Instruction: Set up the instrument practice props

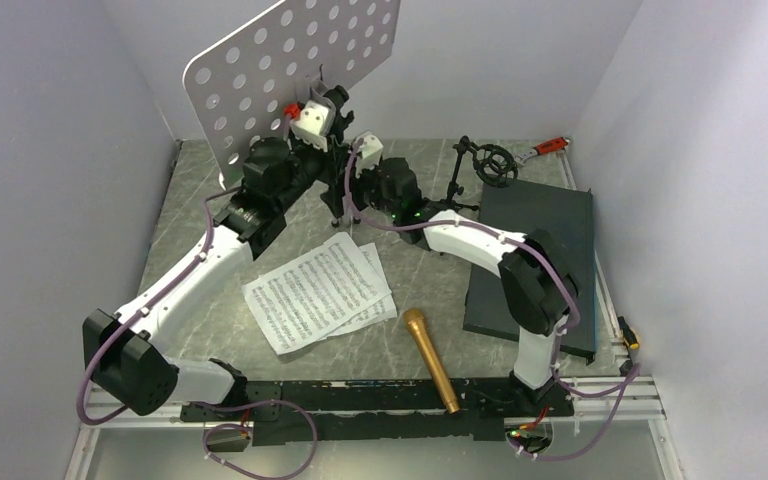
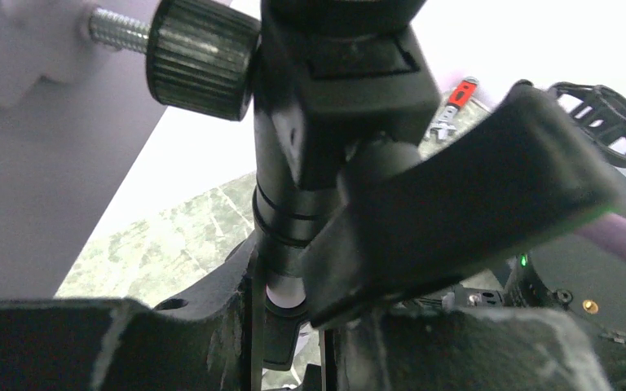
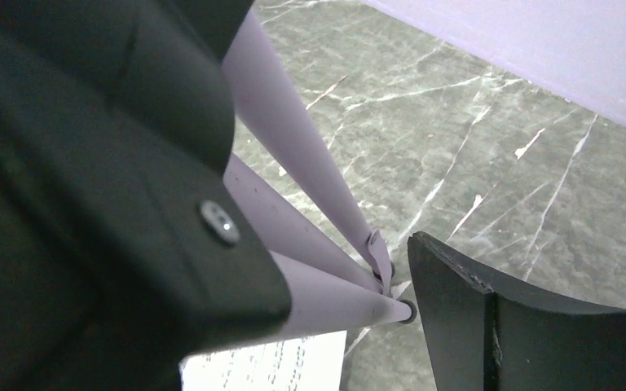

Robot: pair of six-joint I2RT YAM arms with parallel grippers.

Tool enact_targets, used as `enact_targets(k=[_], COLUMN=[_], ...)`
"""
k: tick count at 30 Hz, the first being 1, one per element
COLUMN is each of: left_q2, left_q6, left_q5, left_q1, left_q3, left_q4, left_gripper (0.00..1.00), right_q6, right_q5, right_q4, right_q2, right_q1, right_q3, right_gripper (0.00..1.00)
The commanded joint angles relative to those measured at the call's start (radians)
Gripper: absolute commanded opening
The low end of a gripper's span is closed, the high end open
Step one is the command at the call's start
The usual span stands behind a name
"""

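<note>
The pale lilac music stand (image 1: pixel 290 70) stands tilted at the back left, its perforated desk up. My left gripper (image 1: pixel 332 112) is shut on the stand's black post (image 2: pixel 289 212) just under the desk clamp. My right gripper (image 1: pixel 350 180) is open lower down, around the folded lilac legs (image 3: pixel 293 155), which lie against its left finger. Two music sheets (image 1: pixel 315 290) lie overlapped mid-table; a corner shows in the right wrist view (image 3: pixel 269 366). The gold microphone (image 1: pixel 432 358) lies near the front. The black mic stand (image 1: pixel 488 165) stands at the back right.
A dark grey slab (image 1: pixel 540 250) lies along the right side. A red-handled wrench (image 1: pixel 552 146) lies at the back right corner and also shows in the left wrist view (image 2: pixel 456 98). Lilac walls close in on three sides.
</note>
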Motion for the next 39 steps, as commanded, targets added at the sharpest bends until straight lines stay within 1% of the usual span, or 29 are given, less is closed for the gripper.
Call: enact_targets(k=[1,6,11,14,22,26,30,33,36,39], left_q2=[-0.055,-0.038,-0.023,-0.017,-0.012,-0.018,-0.024,-0.024,-0.023,-0.024], left_q6=[-0.115,-0.127,-0.136,-0.144,-0.144,-0.143,-0.143,-0.141,-0.134,-0.128], left_q5=[0.24,0.211,0.192,0.191,0.17,0.147,0.111,0.089,0.086,0.087], left_q1=[-0.093,-0.093,-0.095,-0.094,-0.095,-0.095,-0.095,-0.094,-0.095,-0.095], left_q3=[0.035,0.071,0.092,0.097,0.114,0.115,0.11,0.109,0.106,0.104], left_q4=[0.012,-0.038,-0.066,-0.069,-0.094,-0.104,-0.104,-0.103,-0.123,-0.123], left_gripper=[0.03,0.03,0.03,0.03,0.03,0.03,0.03,0.03,0.03,0.03], right_q6=[-0.005,0.051,0.047,0.032,0.027,0.016,-0.02,-0.046,-0.075,-0.096], right_q5=[-0.084,-0.233,-0.299,-0.309,-0.256,-0.293,-0.379,-0.427,-0.466,-0.483], right_q4=[0.032,0.104,0.083,0.066,0.042,0.05,0.042,0.029,0.005,-0.017], right_q2=[-0.104,-0.181,-0.217,-0.233,-0.26,-0.304,-0.336,-0.352,-0.355,-0.347], right_q1=[-0.021,-0.071,-0.096,-0.096,-0.119,-0.138,-0.147,-0.151,-0.154,-0.162], right_q3=[-0.041,-0.138,-0.171,-0.181,-0.206,-0.25,-0.285,-0.293,-0.289,-0.275], right_gripper=[1.0,1.0,1.0,1.0,1.0,1.0,0.99,0.96,0.85,0.8])
